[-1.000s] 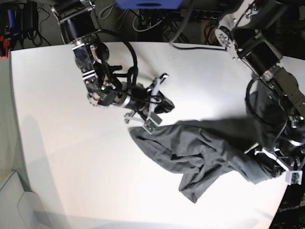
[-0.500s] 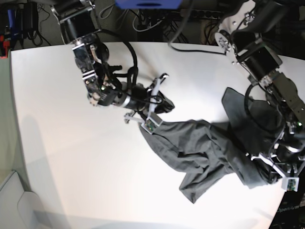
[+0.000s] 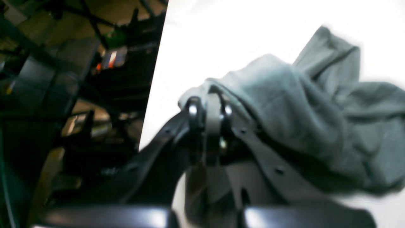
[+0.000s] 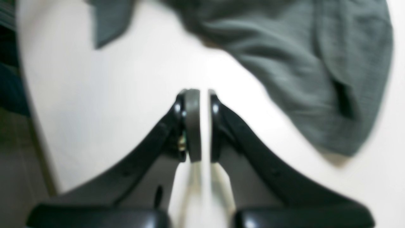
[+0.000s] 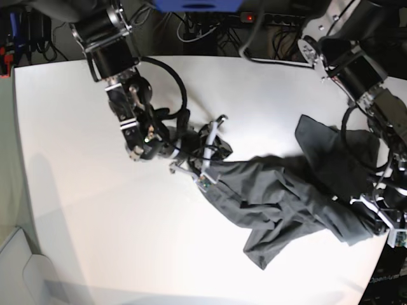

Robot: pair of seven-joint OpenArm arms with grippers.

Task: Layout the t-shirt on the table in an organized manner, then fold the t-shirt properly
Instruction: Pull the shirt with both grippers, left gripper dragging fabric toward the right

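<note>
The soft, wrinkled charcoal-grey t-shirt (image 5: 286,190) lies bunched in a long diagonal heap across the near-right part of the large white smooth-topped table (image 5: 76,190), one flap spread flat toward the far right edge. The left gripper (image 3: 208,109) sits at the table's right edge, jaws pressed together on a fold of the grey cloth — the fabric drapes off it in a rumpled mound. The right gripper (image 4: 199,95) hovers over bare white tabletop just beside the shirt's other end, its jaws a narrow slit apart and pinching nothing — the cloth lies just beyond its fingertips.
</note>
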